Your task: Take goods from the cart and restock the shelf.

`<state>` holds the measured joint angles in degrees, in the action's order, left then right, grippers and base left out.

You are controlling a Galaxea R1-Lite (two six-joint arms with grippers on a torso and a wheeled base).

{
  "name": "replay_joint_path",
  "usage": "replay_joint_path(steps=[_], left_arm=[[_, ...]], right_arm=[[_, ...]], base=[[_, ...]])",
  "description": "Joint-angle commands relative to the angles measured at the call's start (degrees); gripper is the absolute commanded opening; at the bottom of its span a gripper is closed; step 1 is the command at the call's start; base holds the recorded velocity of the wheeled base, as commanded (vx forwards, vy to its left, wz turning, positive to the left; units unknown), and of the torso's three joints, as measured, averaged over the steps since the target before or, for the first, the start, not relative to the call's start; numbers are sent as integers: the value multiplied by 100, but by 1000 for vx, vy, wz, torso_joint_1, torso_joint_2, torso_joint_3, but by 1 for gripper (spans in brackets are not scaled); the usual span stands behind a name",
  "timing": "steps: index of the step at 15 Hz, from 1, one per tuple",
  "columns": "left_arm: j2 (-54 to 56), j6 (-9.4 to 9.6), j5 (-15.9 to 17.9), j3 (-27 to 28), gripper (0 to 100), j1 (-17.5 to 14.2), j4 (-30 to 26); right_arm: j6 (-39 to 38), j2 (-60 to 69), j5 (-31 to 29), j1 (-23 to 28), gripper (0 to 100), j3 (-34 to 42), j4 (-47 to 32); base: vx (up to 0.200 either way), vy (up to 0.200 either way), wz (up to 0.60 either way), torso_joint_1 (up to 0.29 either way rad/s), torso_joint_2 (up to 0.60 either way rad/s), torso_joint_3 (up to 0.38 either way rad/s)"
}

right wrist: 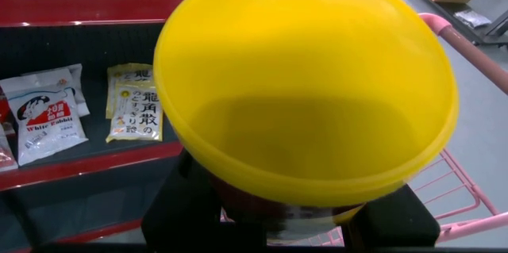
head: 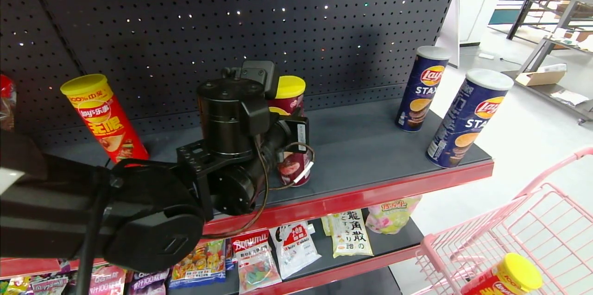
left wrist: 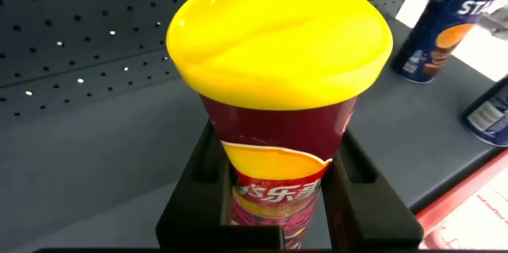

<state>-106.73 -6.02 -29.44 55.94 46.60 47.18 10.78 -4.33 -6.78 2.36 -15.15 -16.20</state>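
On the shelf (head: pixel 361 147), a maroon crisp can (left wrist: pixel 278 39) is clamped in the left gripper (left wrist: pixel 278 205); a yellow-lidded can (right wrist: pixel 305 86) is clamped in the right gripper (right wrist: pixel 290 225), at the pink cart (right wrist: pixel 468 39).

It was a shop. Tall round chip cans (head: pixel 468 119) stood on a dark metal shelf with a red edge (head: pixel 370 147), shiny snack bags (head: pixel 352 232) lay below, and a pink wire cart (head: pixel 509 230) stood beside.

You see white characters on the maroon chip can (left wrist: pixel 274 197) between the fingers (left wrist: pixel 367 185) of the left gripper (left wrist: pixel 279 170); a round logo over white letters marks the far blue chip can (head: pixel 421 89) and the near blue chip can (head: pixel 465 119), right of those fingers.
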Motion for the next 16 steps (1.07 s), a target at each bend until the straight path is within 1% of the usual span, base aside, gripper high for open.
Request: replay_joint_path(steps=[1, 3, 5, 7, 10, 11, 13, 16], left_arm=[[21, -13, -53, -40, 0, 42, -7], [82, -4, -238, -75, 0, 42, -112], [231, -13, -299, -75, 0, 42, -358], [258, -13, -343, -101, 0, 42, -367], [284, -13, -563, -286, 0, 59, -367], [293, -13, -668, -286, 0, 59, -367], [302, 5, -765, -294, 0, 77, -385], [284, -13, -809, -277, 0, 191, -376]], right_arm=[[3, 2, 10, 1, 0, -5, -6], [3, 2, 1, 1, 0, -5, -6], [3, 2, 10, 1, 0, 4, -6], [3, 2, 10, 1, 0, 4, -6], [3, 2, 1, 1, 0, -5, -6], [3, 2, 1, 1, 0, -5, -6], [3, 2, 1, 1, 0, 4, -6], [3, 2, 1, 1, 0, 30, 21]], base=[[0, 0, 0, 0, 0, 0], [0, 0, 0, 0, 0, 0], [0, 0, 0, 0, 0, 0], [0, 0, 0, 0, 0, 0], [0, 0, 0, 0, 0, 0], [0, 0, 0, 0, 0, 0], [0, 0, 0, 0, 0, 0], [0, 0, 0, 0, 0, 0]])
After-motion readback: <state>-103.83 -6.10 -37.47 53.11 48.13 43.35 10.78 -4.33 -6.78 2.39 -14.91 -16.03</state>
